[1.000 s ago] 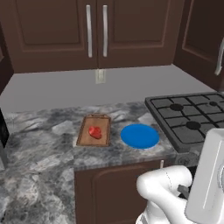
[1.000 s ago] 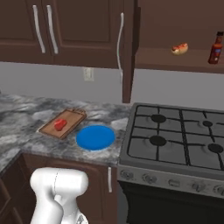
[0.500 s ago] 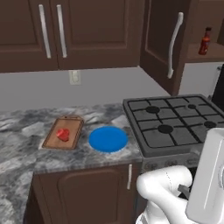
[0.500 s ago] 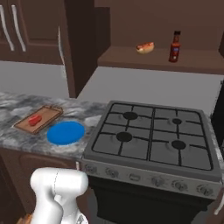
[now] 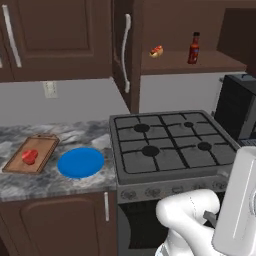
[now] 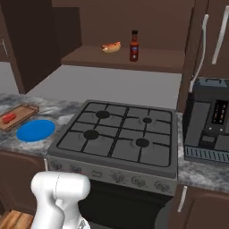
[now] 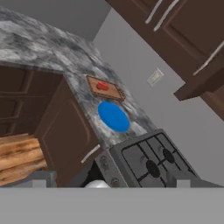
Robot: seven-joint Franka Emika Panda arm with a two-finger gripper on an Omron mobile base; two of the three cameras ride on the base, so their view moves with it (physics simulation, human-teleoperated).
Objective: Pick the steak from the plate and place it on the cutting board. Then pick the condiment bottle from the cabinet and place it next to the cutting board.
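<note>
The red steak (image 5: 30, 156) lies on the wooden cutting board (image 5: 33, 153) at the left end of the counter. Beside the board, the blue plate (image 5: 80, 162) is bare. High on the right, the cabinet (image 5: 172, 63) stands with its door swung open. On its shelf is the condiment bottle (image 5: 194, 48), upright, dark red with a black cap. The right base view has the condiment bottle (image 6: 133, 46), steak (image 6: 9, 117) and plate (image 6: 36, 130). In the hand view, my gripper (image 7: 113, 181) is open and holds nothing, low in front of the counter, far from the cutting board (image 7: 105, 88).
A hot dog in a bun (image 5: 156, 51) lies on the shelf left of the bottle. A four-burner stove (image 5: 170, 145) fills the middle. A dark appliance (image 6: 208, 118) stands on the counter to its right. The open cabinet door (image 5: 124, 50) juts out above the stove's left edge.
The base has driven right, so the whole scene has slid left in both base views. The open cabinet shelf with the bottle has come nearer the middle. The gripper stays open.
</note>
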